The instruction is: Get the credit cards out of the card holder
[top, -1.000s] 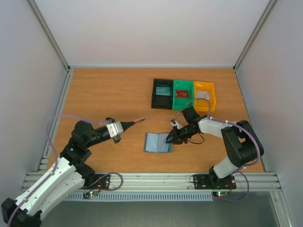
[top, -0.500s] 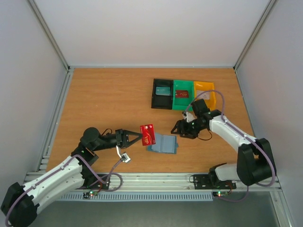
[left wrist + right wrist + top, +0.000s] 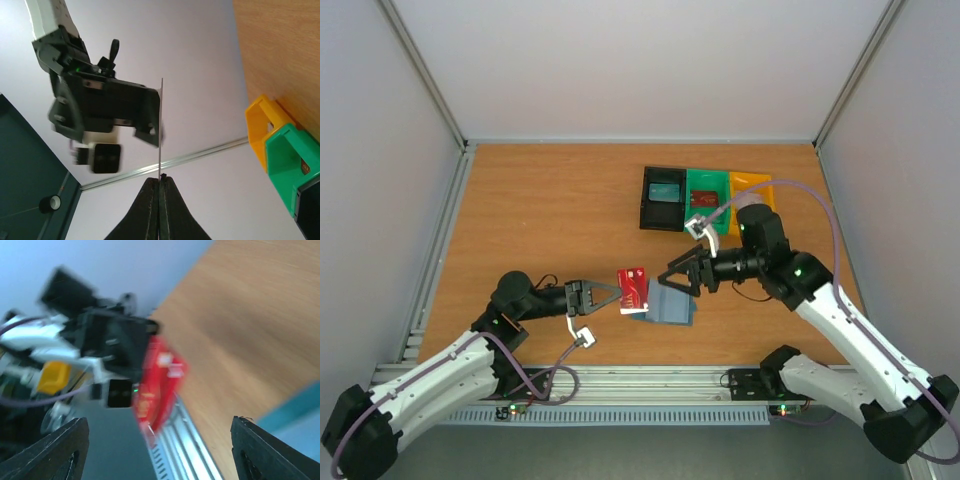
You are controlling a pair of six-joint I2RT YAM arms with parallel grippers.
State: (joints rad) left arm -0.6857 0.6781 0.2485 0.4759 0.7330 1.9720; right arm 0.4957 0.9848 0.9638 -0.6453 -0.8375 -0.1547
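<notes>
A red credit card (image 3: pixel 634 290) is held on edge by my left gripper (image 3: pixel 616 296), which is shut on its left end well above the table. In the left wrist view the credit card (image 3: pixel 161 125) shows as a thin line rising from the shut left gripper (image 3: pixel 161 181). The blue-grey card holder (image 3: pixel 672 307) lies flat on the table right of the card. My right gripper (image 3: pixel 679 282) hovers over the holder, open wide and pointing left at the card. In the blurred right wrist view the credit card (image 3: pixel 161 382) sits ahead of the open right gripper (image 3: pixel 161 447), untouched.
A row of bins stands at the back right: black (image 3: pixel 663 212), green (image 3: pixel 692 218) with a red card (image 3: pixel 703 198) inside, and yellow (image 3: pixel 765 182). A metal rail (image 3: pixel 650 375) runs along the near table edge. Grey walls close in both sides.
My right gripper has opened, lifted off the card holder and turned left toward the card. My left gripper brought the red card down beside the holder and has since held almost still.
</notes>
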